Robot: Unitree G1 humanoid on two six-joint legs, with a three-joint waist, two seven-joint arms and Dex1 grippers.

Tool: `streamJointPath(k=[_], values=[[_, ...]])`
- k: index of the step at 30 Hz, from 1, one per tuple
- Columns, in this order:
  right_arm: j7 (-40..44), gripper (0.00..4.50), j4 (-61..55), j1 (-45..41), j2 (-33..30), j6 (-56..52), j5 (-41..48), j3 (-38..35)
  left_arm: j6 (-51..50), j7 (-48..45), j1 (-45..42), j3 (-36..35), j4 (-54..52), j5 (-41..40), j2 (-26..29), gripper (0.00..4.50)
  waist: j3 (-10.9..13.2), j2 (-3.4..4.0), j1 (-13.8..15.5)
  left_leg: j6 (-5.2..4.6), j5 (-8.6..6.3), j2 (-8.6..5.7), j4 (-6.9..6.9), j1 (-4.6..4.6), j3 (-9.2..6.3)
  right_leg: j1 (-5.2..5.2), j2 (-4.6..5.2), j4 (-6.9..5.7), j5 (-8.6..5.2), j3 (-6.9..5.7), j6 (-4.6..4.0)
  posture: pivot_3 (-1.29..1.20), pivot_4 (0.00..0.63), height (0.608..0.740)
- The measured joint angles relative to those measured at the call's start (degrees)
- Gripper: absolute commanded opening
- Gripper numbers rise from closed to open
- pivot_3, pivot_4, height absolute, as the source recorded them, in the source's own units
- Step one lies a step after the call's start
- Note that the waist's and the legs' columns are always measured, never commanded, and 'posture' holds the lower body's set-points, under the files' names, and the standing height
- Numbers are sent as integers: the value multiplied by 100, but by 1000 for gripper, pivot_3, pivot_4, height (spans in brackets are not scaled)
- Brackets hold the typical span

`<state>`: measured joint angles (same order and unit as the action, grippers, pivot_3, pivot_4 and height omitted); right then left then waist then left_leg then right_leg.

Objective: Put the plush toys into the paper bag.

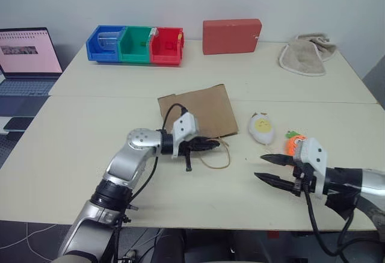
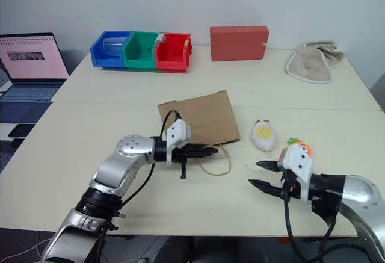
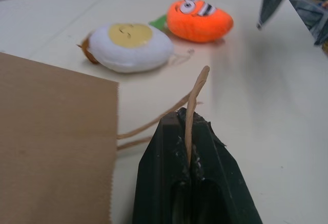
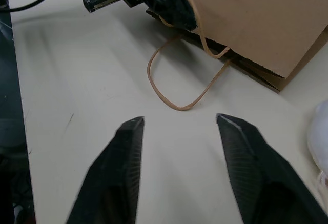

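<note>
The brown paper bag point(image 1: 201, 109) lies flat in the middle of the table. My left gripper point(image 1: 213, 145) is at its open edge, shut on one tan cord handle point(image 3: 197, 88), which rises from between the fingers. The other handle loop point(image 4: 179, 80) lies on the table. The white egg plush point(image 1: 261, 129) rests just right of the bag, and the orange carrot plush point(image 3: 200, 19) lies to the right of it, partly hidden behind my right wrist in the head views. My right gripper point(image 1: 258, 165) stands open near the front right, in front of both toys, with nothing between its fingers.
A red box point(image 1: 231, 36) and a row of blue, green and red bins point(image 1: 135, 44) stand along the back. A beige towel point(image 1: 308, 52) lies at the back right. A laptop point(image 1: 27, 64) sits on a side table to the left.
</note>
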<state>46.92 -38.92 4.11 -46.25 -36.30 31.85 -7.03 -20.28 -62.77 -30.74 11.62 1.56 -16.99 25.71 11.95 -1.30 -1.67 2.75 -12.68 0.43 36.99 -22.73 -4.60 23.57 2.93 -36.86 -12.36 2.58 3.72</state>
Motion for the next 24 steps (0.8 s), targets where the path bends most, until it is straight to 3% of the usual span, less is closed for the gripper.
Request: streamJointPath(k=[4, 13, 24], values=[[-350, 13, 413, -490, 664, 190, -370, 672, -410, 119, -296, -273, -158, -305, -29, 0, 1, -1, -14, 0, 0, 0, -2, 1, -2, 0, -3, -1, 1, 0, 2, 0, 150, 740], [-1496, 13, 1986, -1742, 2392, 1078, -1822, 1989, -1191, 356, -389, -437, -424, -873, -148, 0, 0, 0, -28, 0, 0, 6, -10, 1, -12, 7, -14, -9, 9, -1, 11, 0, 150, 740], [-2468, 13, 4011, -2404, 3593, 2321, -3107, 2439, -1834, 669, -426, -582, -677, -1328, -209, 0, 1, -1, -24, 1, 0, 5, -15, -4, -18, 12, -17, -8, 12, -2, 15, 0, 150, 740]])
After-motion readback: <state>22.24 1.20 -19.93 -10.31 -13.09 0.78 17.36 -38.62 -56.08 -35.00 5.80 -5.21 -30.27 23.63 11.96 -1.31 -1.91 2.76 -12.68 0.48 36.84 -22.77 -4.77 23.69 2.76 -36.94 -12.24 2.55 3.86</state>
